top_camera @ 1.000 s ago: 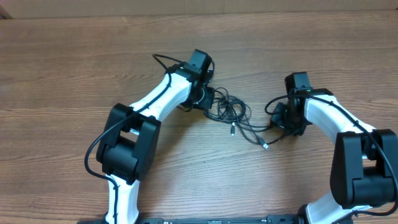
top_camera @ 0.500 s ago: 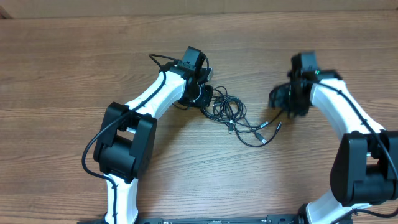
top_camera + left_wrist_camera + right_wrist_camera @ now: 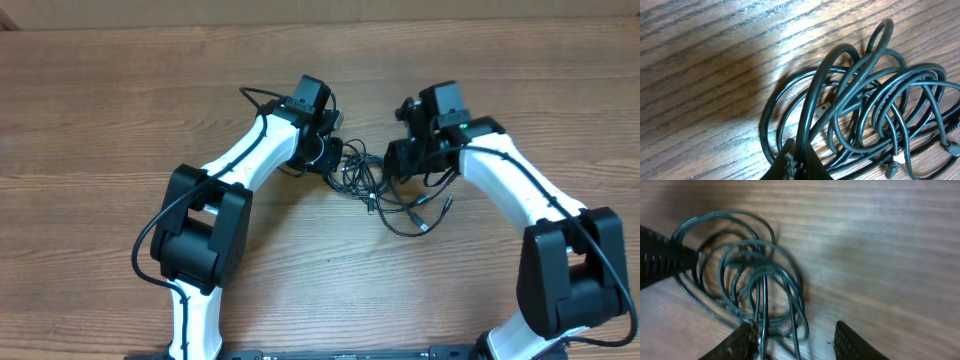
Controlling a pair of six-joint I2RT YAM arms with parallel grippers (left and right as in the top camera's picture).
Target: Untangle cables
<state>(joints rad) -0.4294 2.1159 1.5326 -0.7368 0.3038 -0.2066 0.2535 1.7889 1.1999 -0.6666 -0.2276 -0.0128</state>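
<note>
Black cables (image 3: 865, 100) sit pinched in the clamped left gripper (image 3: 795, 162), so the half-open, empty right gripper (image 3: 796, 339) should pinch one right-side loop.

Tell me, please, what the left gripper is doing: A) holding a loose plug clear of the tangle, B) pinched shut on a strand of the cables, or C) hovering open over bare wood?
B: in the left wrist view the left gripper is closed to a point on one strand of the cables that arcs up out of the tangle.

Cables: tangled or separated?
Tangled: the cables form one bundle of interlaced loops, with the left tool pinching one strand.
</note>
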